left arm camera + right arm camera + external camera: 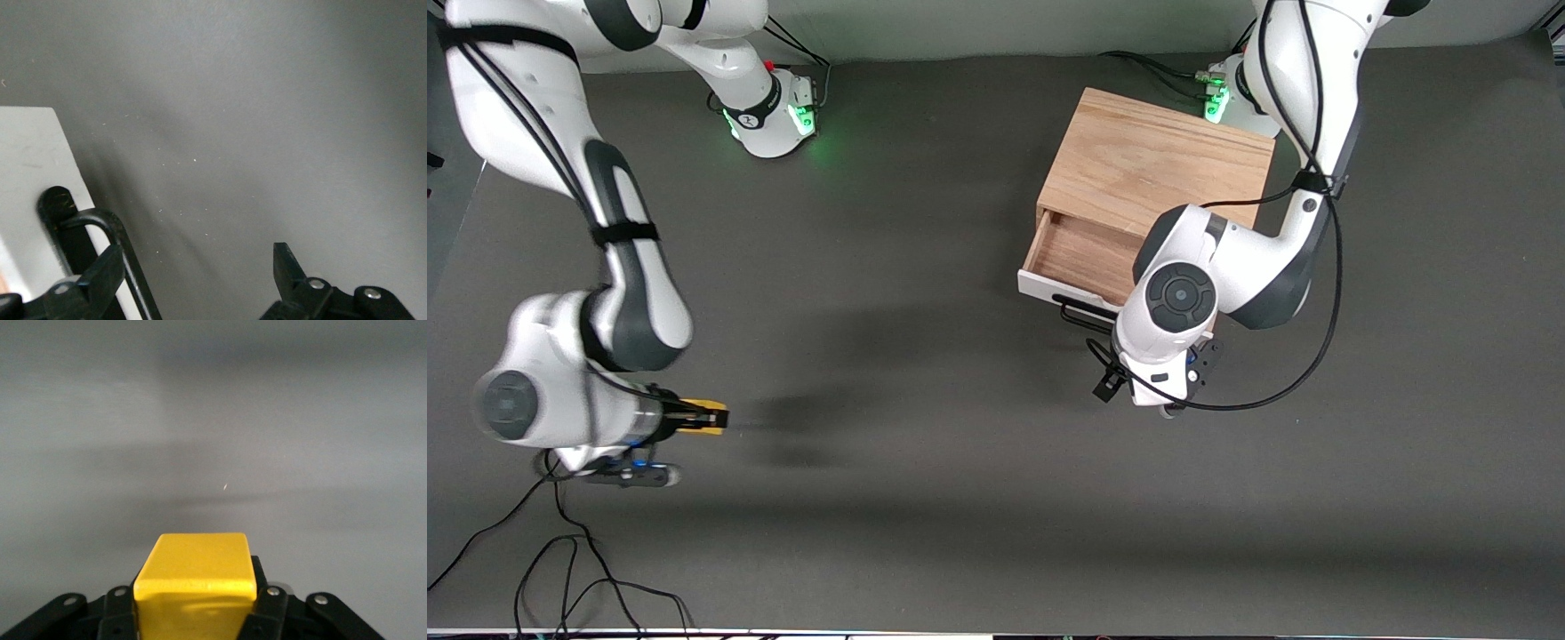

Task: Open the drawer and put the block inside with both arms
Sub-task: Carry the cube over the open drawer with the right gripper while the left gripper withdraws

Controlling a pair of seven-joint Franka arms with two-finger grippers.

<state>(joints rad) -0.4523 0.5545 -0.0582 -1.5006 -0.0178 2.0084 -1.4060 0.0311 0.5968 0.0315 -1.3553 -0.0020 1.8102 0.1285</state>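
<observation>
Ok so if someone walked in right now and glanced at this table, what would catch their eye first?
Probably the yellow block, the only bright thing here, clamped in the right end effector over bare mat at the right arm's end of the table. Next, the drawer of the oak box stands pulled out, its wooden inside showing, at the left arm's end. The left end effector hangs open just off the black handle.

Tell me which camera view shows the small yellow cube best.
The right wrist view: the small yellow cube fills the foreground, clamped in the right pincer. The front view shows only a yellow sliver at that pincer's tip, over the table at the right arm's end. The left wrist view doesn't show it.
</observation>
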